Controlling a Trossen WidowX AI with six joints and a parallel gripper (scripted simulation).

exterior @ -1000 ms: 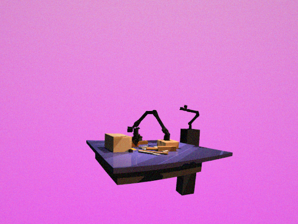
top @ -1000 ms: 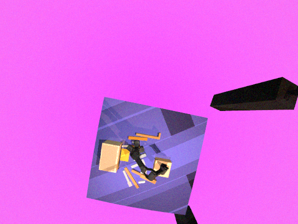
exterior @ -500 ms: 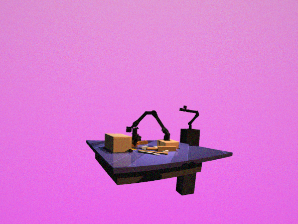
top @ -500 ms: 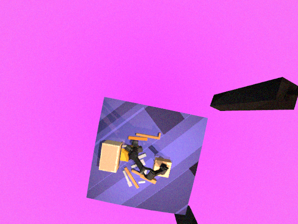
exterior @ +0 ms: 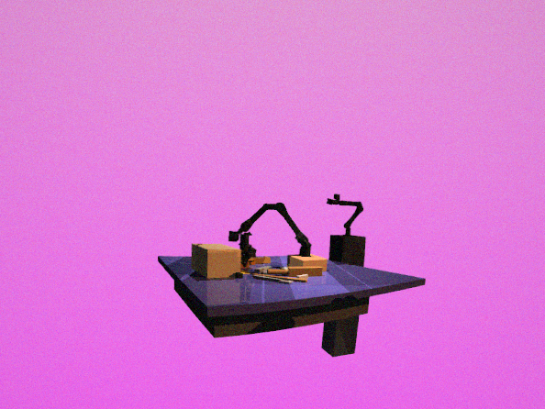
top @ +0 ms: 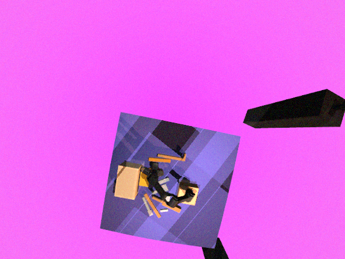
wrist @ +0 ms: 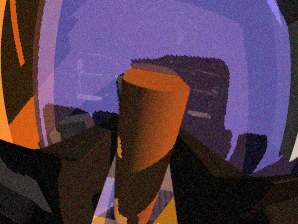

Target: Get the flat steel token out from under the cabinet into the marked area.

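My gripper (exterior: 247,263) (wrist: 145,127) points down, low over the table, beside the cabinet's front. It is shut on an orange cylindrical handle (wrist: 155,112), which stands up between the fingers in the wrist view; its lower end is hidden. The tan cabinet (top: 128,182) (exterior: 223,262) stands at the left of the table. The yellow marked area (top: 143,180) lies against its front, partly covered by the arm in the top view; a bit of yellow (wrist: 169,215) shows at the bottom of the wrist view. The steel token cannot be made out in any view.
Orange bars (top: 159,160) (top: 153,207) lie on both sides of the arm, one with an L-shaped end (top: 184,158). Pale pieces (top: 147,207) (top: 164,210) lie nearby. The arm stands at a tan block (top: 195,200) (exterior: 308,262). A second arm (exterior: 353,215) stands beyond the table.
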